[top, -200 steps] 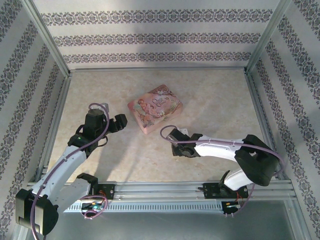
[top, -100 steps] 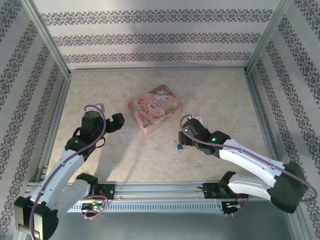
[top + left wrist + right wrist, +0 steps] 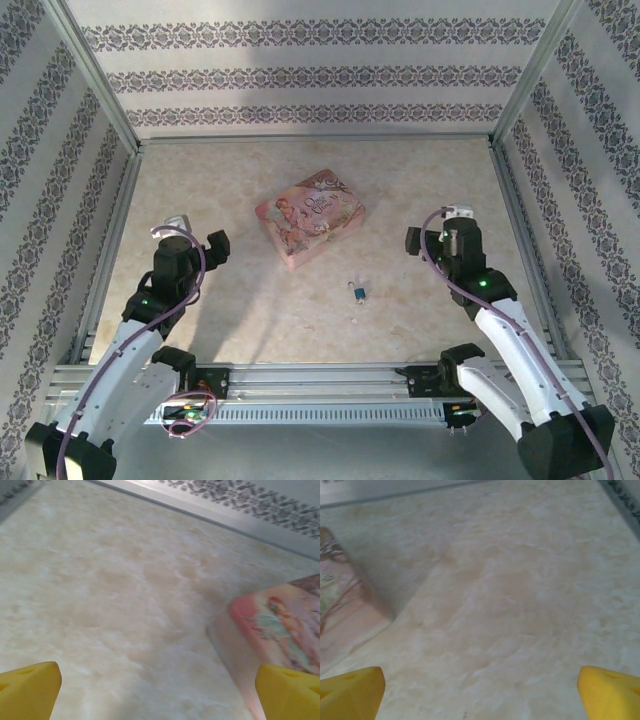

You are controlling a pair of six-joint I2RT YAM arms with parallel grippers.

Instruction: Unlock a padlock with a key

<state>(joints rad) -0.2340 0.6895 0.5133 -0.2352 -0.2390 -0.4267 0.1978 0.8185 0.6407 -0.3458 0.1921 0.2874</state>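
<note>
The right end effector (image 3: 437,222) is hanging above the bench (image 3: 230,310) with its yellow pads (image 3: 350,692) spread wide and nothing between them. The left end effector (image 3: 195,232) is standing spread as well, its pads (image 3: 287,692) empty.

The padlock (image 3: 357,292) is lying loose on the bench, back toward the arm bases and to the left of the right end effector. It is well off to the right of the left one. It is too small to tell whether a key is sitting in it or how its shackle is standing.

The pink tin (image 3: 310,218) is resting between the two end effectors, just ahead of the padlock and apart from it. Its edge is showing at the side of each wrist view (image 3: 280,625) (image 3: 345,615).

Judging from this, neither arm is engaging the lock, so the step in hand is looking like a withdrawal. To do it well, the nearer right end effector should be carrying on away from the padlock with its pads open. The left arm should be keeping clear of the tin while drawing back.
</note>
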